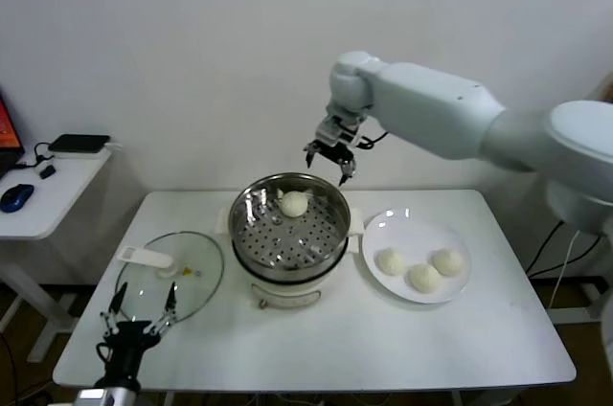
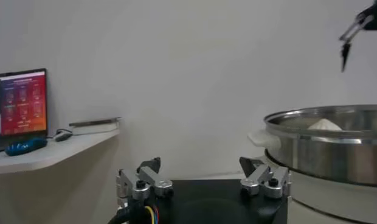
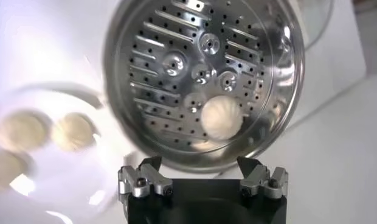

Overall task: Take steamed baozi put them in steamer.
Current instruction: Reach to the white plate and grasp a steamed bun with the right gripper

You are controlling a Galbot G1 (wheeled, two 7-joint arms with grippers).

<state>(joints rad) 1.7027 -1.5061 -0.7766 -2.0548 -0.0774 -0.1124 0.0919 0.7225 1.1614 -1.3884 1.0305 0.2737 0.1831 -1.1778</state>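
While the white bench (image 1: 316, 329) was viewed from the head camera, its left part was seen to carry a round glass lid with a white handle (image 1: 172, 272), lying flat. Just in front of that lid, near the bench's front left corner, the left gripper (image 1: 142, 310) was held in the air, its fingers spread apart and nothing held between them; the same spread fingers (image 2: 153, 176) were shown in the left wrist view. Farther left, apart from the bench, a small white side table (image 1: 43, 210) bearing a blue mouse (image 1: 16, 196) was seen.

At the middle of the bench, the round shiny steel steamer basket with a perforated bottom (image 1: 291, 248) was set on a white cooker base. One pleated off-white steamed baozi (image 1: 294, 203) was lying inside it, on the perforated floor near the far rim; in the right wrist view this bun (image 3: 221, 117) was shown resting on the holes close to the basket's wall. Above the far rim of the steamer, the right gripper (image 1: 330, 159) was held in the air on the white arm, its fingers wide open and empty, well clear of the bun.

To the right of the steamer, just beside it, a flat white plate (image 1: 388, 229) was placed, and three more off-white baozi (image 1: 422, 276) were lying on it, close together.
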